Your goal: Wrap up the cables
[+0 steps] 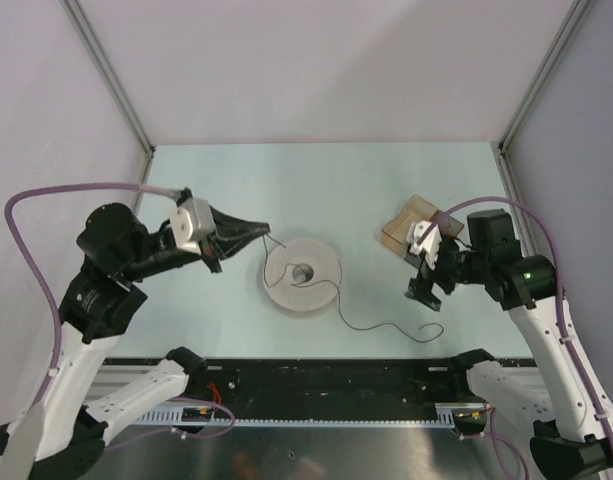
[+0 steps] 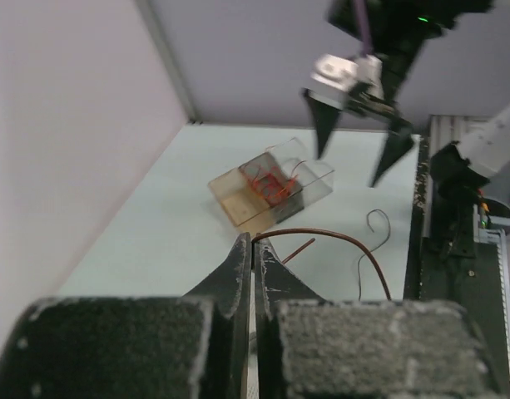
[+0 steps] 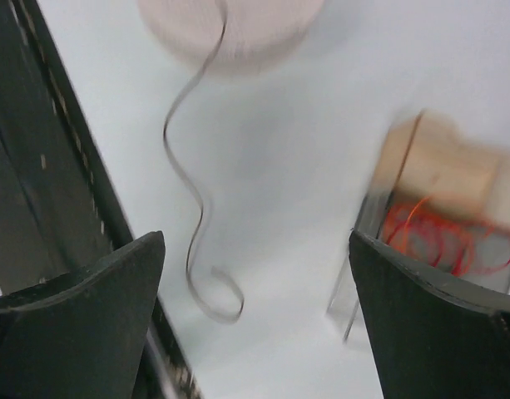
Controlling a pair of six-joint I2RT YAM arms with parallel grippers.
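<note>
Trailing loose toward the near edge of the table (image 1: pixel 236 180), the thin dark cable (image 1: pixel 386 323) curls away from the white spool (image 1: pixel 303 273) at about five o'clock, slack that seems left lying for winding not yet done; the right gripper (image 1: pixel 423 298) hangs at three o'clock from the spool, jaws spread wide and holding nothing, tipped downward close above that slack, a stance that looks suited to taking up the tail; its forearm comes in from three o'clock with the elbow folded back; across the spool, at ten o'clock, the left gripper (image 1: pixel 258 232) is clenched tight, apparently on the cable's other end, a short run of which leads from its tips onto the spool's top, probably to anchor or steer the strand while turns are laid; that arm reaches in low from nine o'clock, wrist level, fingers aimed at the spool; farthest off, at two o'clock, a clear box (image 1: pixel 411 225) keeps an orange wire coil (image 2: pixel 267 184) apart from the work.
</note>
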